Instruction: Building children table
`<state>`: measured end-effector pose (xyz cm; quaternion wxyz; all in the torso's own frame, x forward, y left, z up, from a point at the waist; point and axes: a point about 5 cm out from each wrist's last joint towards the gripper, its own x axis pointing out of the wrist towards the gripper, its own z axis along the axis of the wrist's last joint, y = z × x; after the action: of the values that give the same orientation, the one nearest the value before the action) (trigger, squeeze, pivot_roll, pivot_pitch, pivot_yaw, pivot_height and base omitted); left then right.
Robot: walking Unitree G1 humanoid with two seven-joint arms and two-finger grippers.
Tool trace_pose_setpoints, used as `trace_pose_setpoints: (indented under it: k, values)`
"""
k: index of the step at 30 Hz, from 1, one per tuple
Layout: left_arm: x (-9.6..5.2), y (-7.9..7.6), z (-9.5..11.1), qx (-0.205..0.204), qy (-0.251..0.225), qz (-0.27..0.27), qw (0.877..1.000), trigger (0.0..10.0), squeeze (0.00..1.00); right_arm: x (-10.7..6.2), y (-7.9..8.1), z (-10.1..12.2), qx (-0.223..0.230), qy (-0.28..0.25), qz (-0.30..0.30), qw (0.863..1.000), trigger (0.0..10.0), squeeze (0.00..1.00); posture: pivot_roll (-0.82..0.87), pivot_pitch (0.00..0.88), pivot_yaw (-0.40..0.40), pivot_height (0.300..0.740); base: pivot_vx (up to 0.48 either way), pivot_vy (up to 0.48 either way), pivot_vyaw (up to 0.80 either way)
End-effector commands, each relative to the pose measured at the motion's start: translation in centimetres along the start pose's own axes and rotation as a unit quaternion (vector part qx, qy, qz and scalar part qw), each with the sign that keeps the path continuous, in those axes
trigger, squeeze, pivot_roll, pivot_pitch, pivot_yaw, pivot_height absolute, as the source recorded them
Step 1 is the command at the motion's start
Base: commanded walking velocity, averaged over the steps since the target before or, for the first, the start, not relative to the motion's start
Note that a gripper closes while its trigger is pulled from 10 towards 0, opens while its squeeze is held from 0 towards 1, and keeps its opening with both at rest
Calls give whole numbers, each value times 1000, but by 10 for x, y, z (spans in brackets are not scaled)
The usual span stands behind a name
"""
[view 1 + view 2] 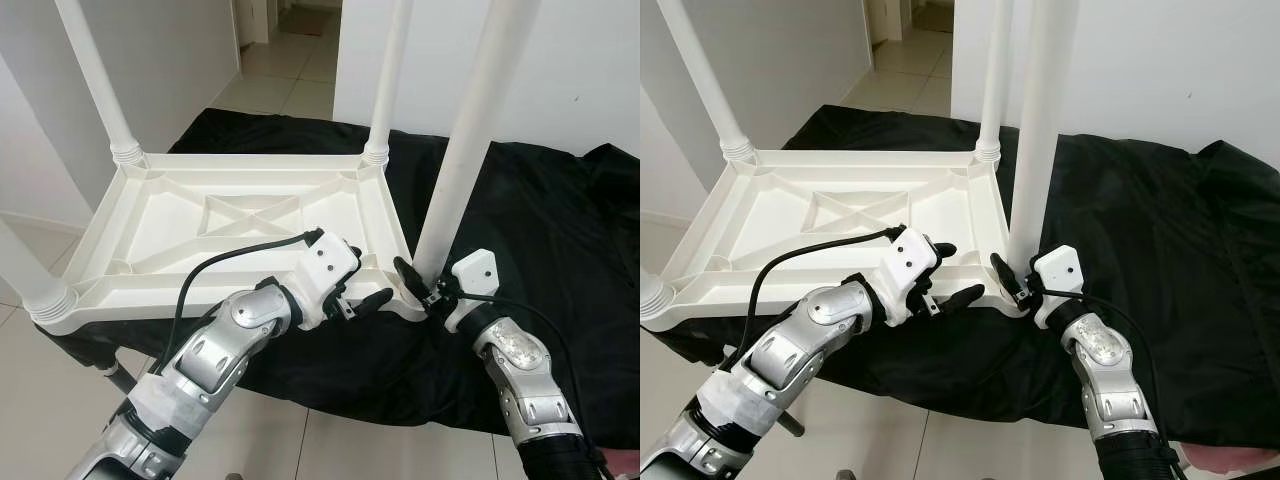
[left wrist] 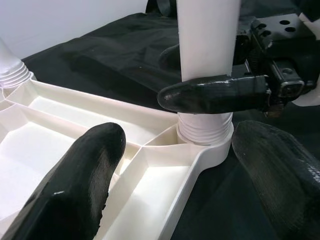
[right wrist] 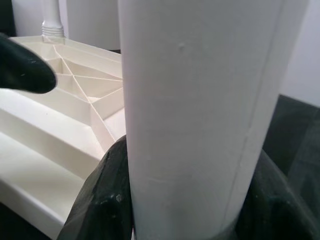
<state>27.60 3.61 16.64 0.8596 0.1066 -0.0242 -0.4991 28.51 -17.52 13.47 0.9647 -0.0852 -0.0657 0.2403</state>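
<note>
Head eyes looked down at the upturned table point(image 1: 240, 225); both wrist cameras sat close, sharing its near-corner leg point(image 2: 206, 50) with them.

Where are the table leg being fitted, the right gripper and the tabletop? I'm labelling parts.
table leg point(image 1: 468, 140), left eye view, mid shaft.
right gripper point(image 1: 419, 285), left eye view, between fingertips.
tabletop point(image 1: 160, 222), left eye view, ribbed underside.

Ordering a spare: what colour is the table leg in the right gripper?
White, clearest in the left eye view: leg.
</note>
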Motion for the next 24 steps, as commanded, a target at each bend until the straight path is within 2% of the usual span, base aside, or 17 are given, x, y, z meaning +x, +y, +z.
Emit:
trace_pose_setpoints:
  k: [1,12,24]
  values:
    - [-1,0,4,7,-1,-22,1000,10000,0,0,4,-18,40,49,1,998,10000,0,-41,0,11,740,0,0,0]
    - [-2,1,8,11,-5,-16,1000,10000,0,1,-2,-23,92,75,-31,992,10000,0,-36,0,9,740,0,0,0]
    - [-2,1,10,14,-9,-15,1000,10000,0,-1,2,-28,105,86,-56,989,10000,0,-38,0,11,740,0,0,0]
